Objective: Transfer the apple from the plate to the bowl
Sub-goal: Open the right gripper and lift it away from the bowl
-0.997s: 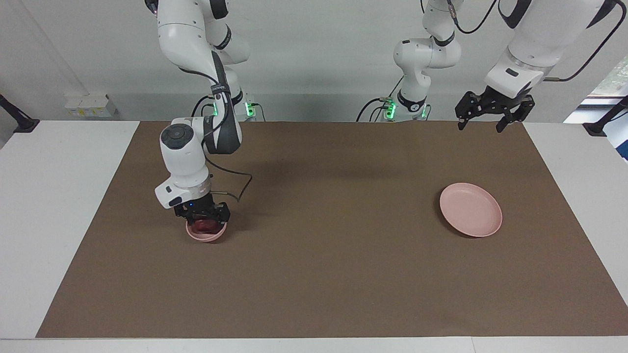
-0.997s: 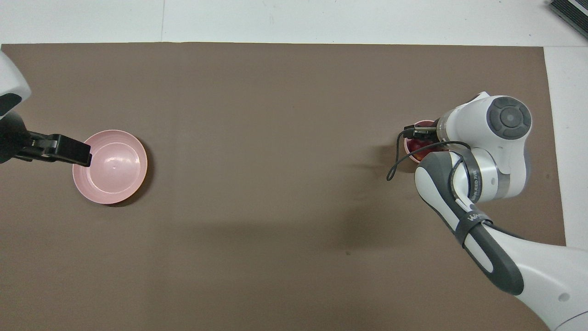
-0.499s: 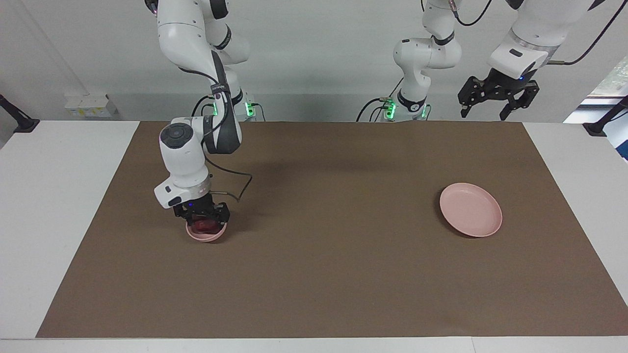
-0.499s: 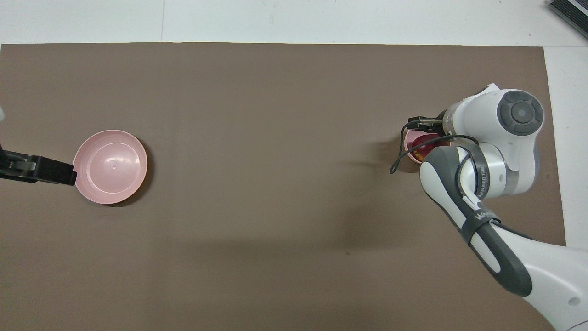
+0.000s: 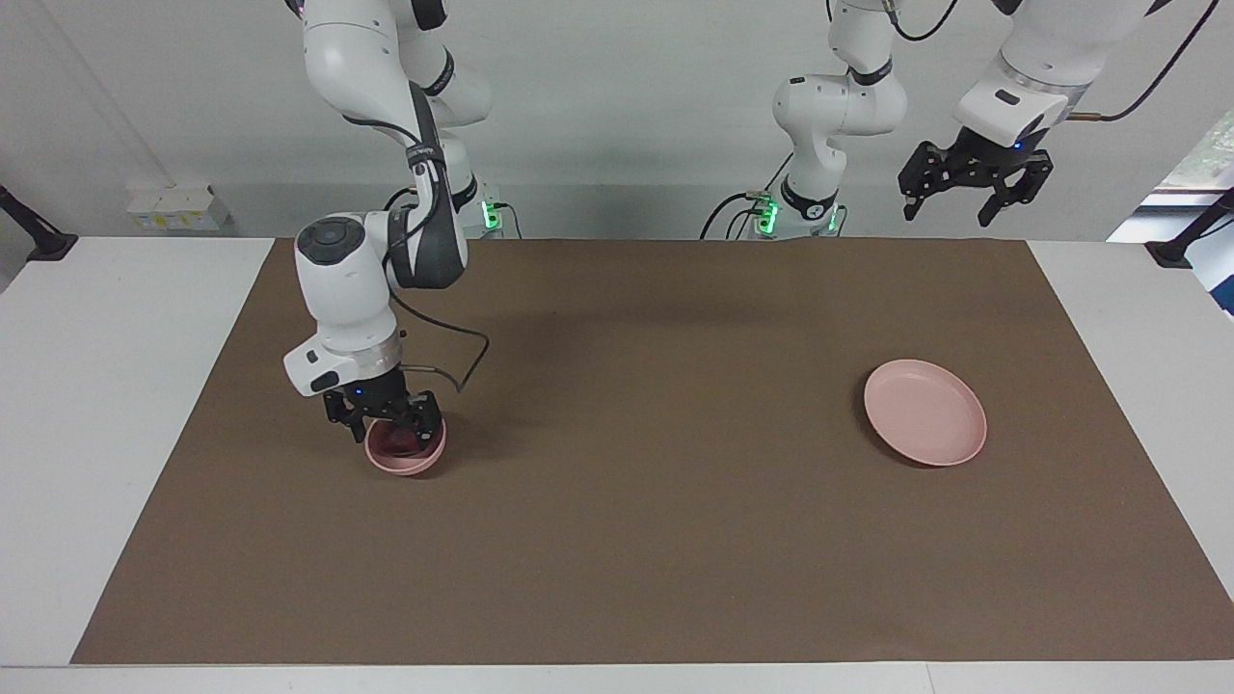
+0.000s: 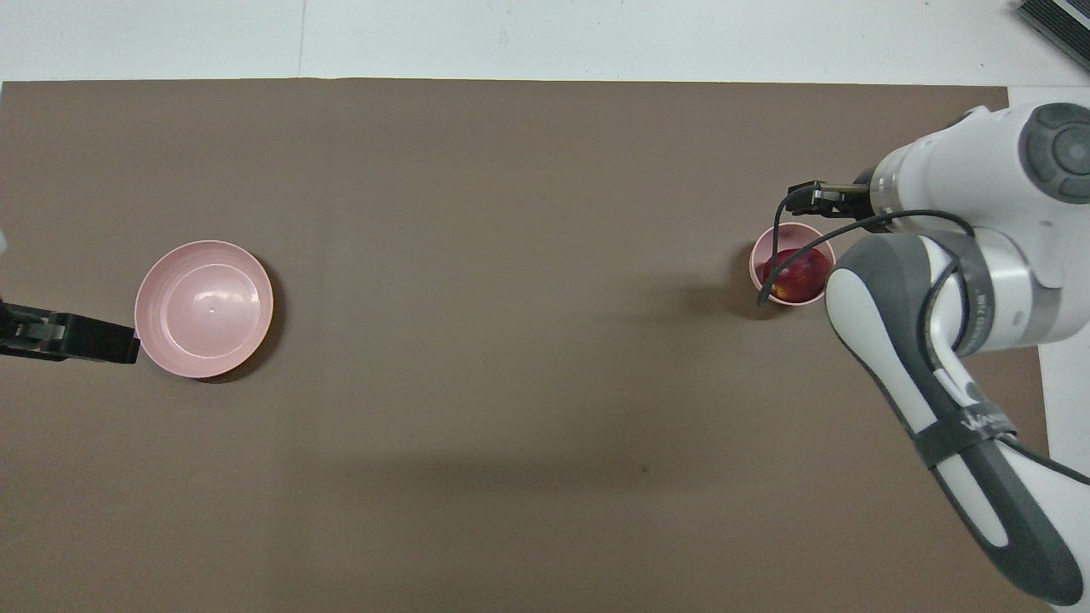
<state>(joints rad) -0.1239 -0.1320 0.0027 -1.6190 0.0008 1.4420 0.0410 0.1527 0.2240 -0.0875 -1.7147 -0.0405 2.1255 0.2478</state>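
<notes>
The dark red apple lies in the small pink bowl toward the right arm's end of the table. My right gripper hangs open well above the bowl, and its fingers do not hold the apple. In the overhead view that gripper shows beside the right wrist. The pale pink plate lies bare toward the left arm's end. My left gripper is open and empty, raised high over the left arm's end of the mat.
A brown mat covers most of the white table. A black cable loops from the right wrist over the bowl. A dark object sits at the table's corner.
The right gripper has lifted and slid toward its own end of the table, uncovering the apple in the bowl. The left gripper has shifted slightly away from the plate.
</notes>
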